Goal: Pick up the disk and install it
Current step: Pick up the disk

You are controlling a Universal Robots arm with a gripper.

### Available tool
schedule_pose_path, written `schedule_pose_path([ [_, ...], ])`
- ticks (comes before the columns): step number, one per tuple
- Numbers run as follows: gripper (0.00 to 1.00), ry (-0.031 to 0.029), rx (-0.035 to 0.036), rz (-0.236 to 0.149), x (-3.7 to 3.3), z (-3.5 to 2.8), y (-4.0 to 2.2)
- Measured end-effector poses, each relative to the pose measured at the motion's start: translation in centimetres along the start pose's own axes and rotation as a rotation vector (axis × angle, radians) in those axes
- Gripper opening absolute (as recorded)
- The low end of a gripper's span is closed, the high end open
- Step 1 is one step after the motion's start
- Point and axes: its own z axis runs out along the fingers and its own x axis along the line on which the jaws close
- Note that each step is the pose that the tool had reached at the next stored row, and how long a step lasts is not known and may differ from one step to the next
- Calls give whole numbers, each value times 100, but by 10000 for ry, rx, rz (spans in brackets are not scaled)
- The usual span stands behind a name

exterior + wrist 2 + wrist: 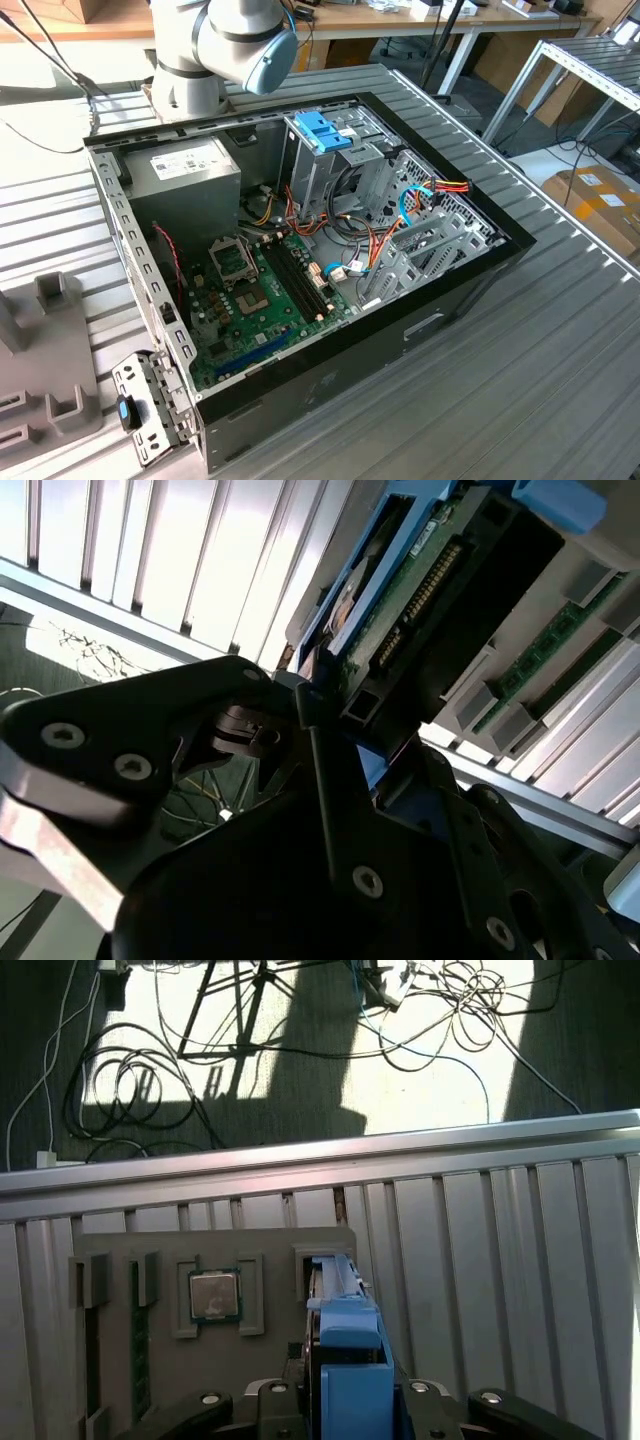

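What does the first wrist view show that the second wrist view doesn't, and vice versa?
First wrist view: a processor chip seated in the grey fixture tray, and cables on the floor. Second wrist view: the disk from its circuit-board face, with a row of contacts. Both: the disk with its blue rail, at the tray's slot.

Hard sun is hitting the floor [300, 1050] in the first wrist view and washing it out, with long shadows cutting across. In the second wrist view the table [200, 560] is glaring white, while my gripper [340, 715], clamping the disk [420, 570], is sitting in near silhouette. Even, soft light is filling the exterior view.
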Motion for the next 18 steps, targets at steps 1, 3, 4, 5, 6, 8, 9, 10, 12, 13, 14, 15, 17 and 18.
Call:
schedule_pose_path([
  [1,37,0,-1,0,-1,-11,0],
  [3,37,-2,0,0,-1,-23,1],
  [4,37,-5,0,-1,-30,-84,6],
  [5,37,7,-14,-227,-14,-91,5],
  [6,37,-18,-22,-326,-13,-137,7],
  [8,37,-27,-23,-327,-14,-151,8],
  [9,37,-32,-24,-327,-14,-156,8],
  [10,37,-37,-24,-327,-14,-163,8],
  [12,37,-46,-25,-328,-15,-174,9],
  [13,37,-49,-26,-328,-15,-180,9],
  [14,37,-54,-26,-328,-15,-186,9],
  [15,37,-62,-27,-328,-15,-193,10],
  [17,37,-75,-29,-329,-17,-211,11],
  [18,37,-79,-28,-329,-17,-215,11],
])
